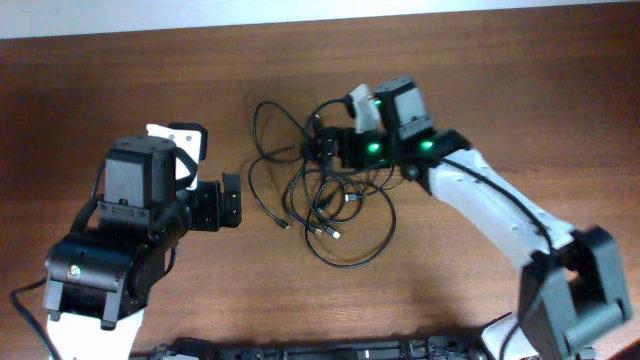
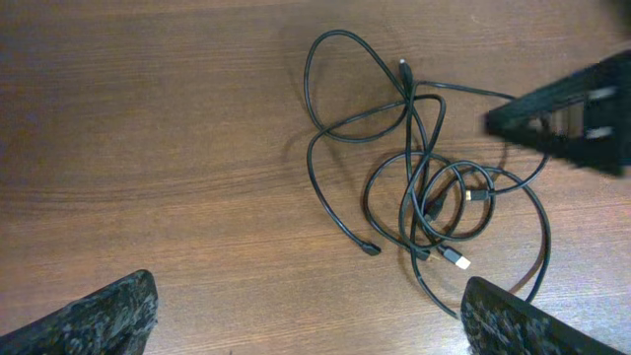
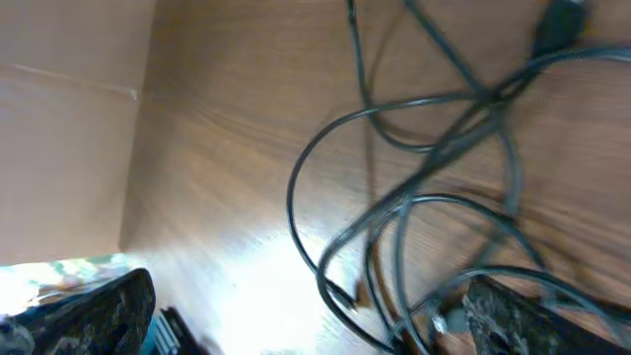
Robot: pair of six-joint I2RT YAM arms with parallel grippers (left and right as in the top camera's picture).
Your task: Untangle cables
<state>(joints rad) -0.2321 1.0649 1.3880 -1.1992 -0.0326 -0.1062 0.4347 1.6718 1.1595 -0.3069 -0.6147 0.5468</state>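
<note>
Surroundings: a pale strip [image 1: 300, 15] was seen along the far edge, and a black rail [image 1: 330, 350] along the near edge.
Cables: thin, glossy black cables [image 1: 325, 205] were laid in tangled, overlapping loops mid-bench, with a metallic-tipped plug [image 2: 455, 260] on the near side.
Right end effector [image 1: 322, 145]: positioned over the tangle's far part, jaws spread wide, nothing gripped; contact could not be told.
Left end effector [image 1: 232, 203]: positioned near the tangle's left side, apart from it, jaws spread wide, nothing gripped.
Surface: a brown wood-grain bench [image 1: 120, 80].
</note>
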